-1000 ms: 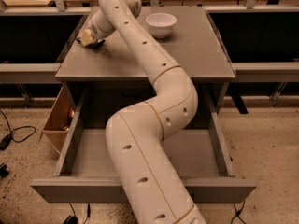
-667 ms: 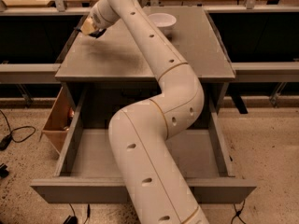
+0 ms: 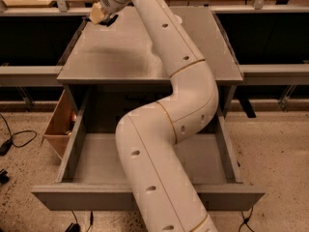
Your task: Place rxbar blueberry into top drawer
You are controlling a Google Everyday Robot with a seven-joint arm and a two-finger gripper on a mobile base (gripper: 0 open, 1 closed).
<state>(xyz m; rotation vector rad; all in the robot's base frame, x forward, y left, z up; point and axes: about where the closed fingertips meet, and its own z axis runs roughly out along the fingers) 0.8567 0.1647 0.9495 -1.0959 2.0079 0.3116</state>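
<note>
My gripper [image 3: 102, 16] is at the far left corner of the grey cabinet top [image 3: 120, 57], raised above it. A small dark thing, the rxbar blueberry [image 3: 110, 19], shows between its fingers, so it is shut on the bar. The top drawer [image 3: 91, 163] is pulled wide open below the cabinet top. Its grey front panel [image 3: 77, 198] is nearest to the camera. My arm runs across the middle of the drawer and hides part of its floor. What I can see of the drawer holds nothing.
A tan wooden box [image 3: 59, 124] stands on the floor against the drawer's left side. The white bowl is almost wholly hidden behind my arm at the back of the cabinet top. Dark shelves flank the cabinet on both sides. Cables [image 3: 14, 141] lie on the floor.
My gripper has lifted off the cabinet top and moved up and toward the far left corner, taking the dark bar with it.
</note>
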